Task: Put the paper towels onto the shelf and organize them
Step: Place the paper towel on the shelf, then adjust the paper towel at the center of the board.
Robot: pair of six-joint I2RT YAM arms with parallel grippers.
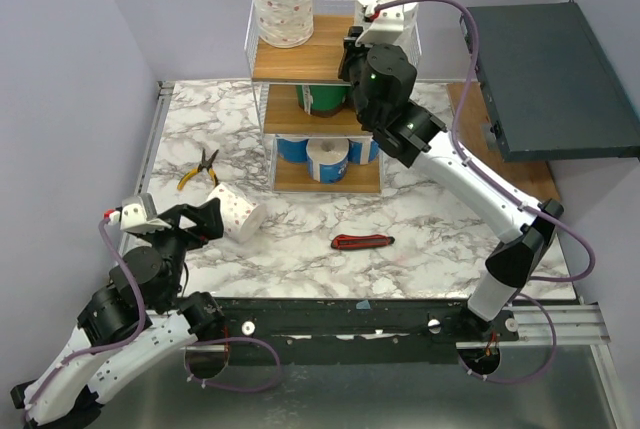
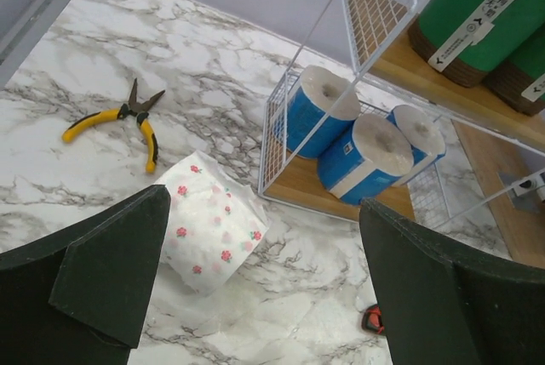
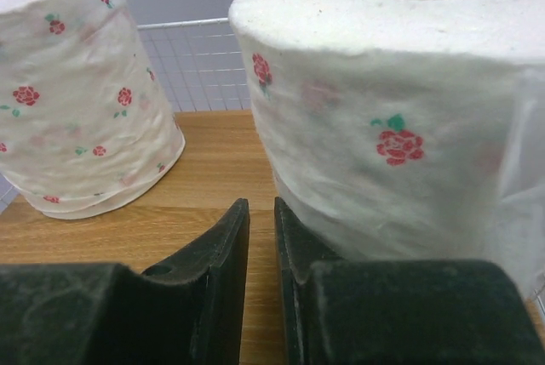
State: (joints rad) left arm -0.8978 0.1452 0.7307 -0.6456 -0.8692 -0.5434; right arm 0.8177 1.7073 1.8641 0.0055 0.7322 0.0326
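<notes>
- Marble table [image 1: 300, 239] holds a shelf [image 1: 300, 62]. Two flowered paper towels [image 1: 282, 4] stand on top; one roll [image 1: 236, 212] lies on the table.
- Left end effector [image 2: 264, 284] is spread wide above that roll.
- Right end effector [image 3: 262, 237] has fingers nearly together, holding nothing, beside a top roll [image 3: 409, 101].

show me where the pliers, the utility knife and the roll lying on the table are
pliers [image 2: 128, 122]: left wrist view, on the yellow handles near the pivot.
utility knife [image 1: 362, 242]: top view, middle of its red-and-black body.
roll on the table [image 2: 210, 229]: left wrist view, on its rose-printed side.
</notes>
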